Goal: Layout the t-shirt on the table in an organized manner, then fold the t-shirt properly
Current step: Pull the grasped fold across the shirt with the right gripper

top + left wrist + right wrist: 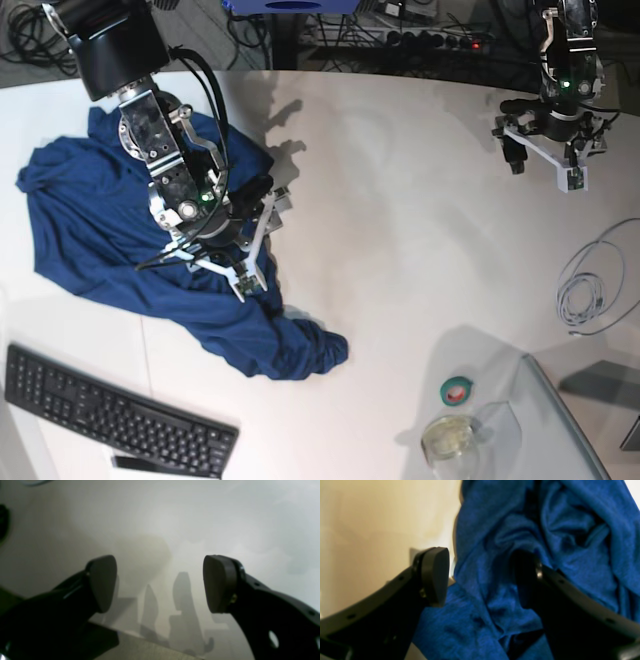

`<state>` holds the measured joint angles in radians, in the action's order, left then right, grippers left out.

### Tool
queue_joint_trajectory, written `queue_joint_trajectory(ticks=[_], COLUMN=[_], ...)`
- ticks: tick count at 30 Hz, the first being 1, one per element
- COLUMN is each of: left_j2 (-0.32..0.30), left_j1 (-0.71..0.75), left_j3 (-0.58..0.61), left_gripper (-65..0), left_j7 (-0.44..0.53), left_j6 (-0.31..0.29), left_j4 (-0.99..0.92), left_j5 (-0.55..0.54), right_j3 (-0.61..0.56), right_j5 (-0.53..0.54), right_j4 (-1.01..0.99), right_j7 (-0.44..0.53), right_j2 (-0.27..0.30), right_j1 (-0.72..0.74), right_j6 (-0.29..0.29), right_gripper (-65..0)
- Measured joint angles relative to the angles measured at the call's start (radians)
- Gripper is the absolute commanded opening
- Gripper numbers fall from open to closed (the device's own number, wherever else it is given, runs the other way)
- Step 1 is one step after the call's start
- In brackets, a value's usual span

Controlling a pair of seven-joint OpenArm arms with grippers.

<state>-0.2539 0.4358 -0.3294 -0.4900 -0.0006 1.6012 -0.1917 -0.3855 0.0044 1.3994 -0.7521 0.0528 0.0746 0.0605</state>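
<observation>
A: Navy cloth, soft and limp: the t-shirt lies crumpled on the counter's left side, and it'll sag wherever it's lifted.

B: Right fingers are spread wide over a fold, gripping nothing. Best hold: a hem or shoulder seam.

A: Farther off, left fingers wide, empty.

The base view is bright and sharp, lit from overhead, with soft arm shadows on the white desk at upper centre. The left wrist view is hazy, grey and out of focus, multiple faint pincer shadows at lower centre. The right wrist view is blurred, yellow-tinted at left.
</observation>
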Motion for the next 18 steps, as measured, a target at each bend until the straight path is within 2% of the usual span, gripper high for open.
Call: queue_joint_trajectory(ticks=[5, 11, 14, 15, 16, 18], left_j2=[0.002, 0.002, 0.002, 0.002, 0.002, 0.002], left_j1=[0.005, -0.001, 0.0, 0.0, 0.0, 0.0], left_j3=[0.0, 0.005, 0.003, 0.003, 0.003, 0.003], left_gripper=[-13.2, -13.2, -13.2, -13.2, -13.2, -13.2], left_j7=[-0.002, -0.001, -0.001, -0.001, -0.001, -0.001], left_j6=[0.001, 0.0, 0.001, 0.001, 0.001, 0.001], left_j4=[0.0, 0.0, 0.0, 0.0, 0.0, 0.0], left_j5=[0.0, 0.001, 0.001, 0.001, 0.001, 0.001], right_j3=[-0.065, -0.072, -0.072, -0.072, -0.072, -0.073], right_j5=[0.002, -0.004, -0.002, -0.002, -0.002, 0.002], right_j4=[-0.001, -0.281, -0.317, -0.318, -0.318, -0.317], right_j7=[0.048, 0.132, 0.162, 0.162, 0.162, 0.158], right_j2=[-0.021, -0.047, -0.048, -0.048, -0.05, -0.051], right_j1=[0.012, 0.108, 0.118, 0.118, 0.118, 0.118], right_j6=[0.0, -0.009, -0.011, -0.01, -0.011, -0.008], right_gripper=[-26.6, -26.7, -28.1, -32.0, -39.0, -59.3])
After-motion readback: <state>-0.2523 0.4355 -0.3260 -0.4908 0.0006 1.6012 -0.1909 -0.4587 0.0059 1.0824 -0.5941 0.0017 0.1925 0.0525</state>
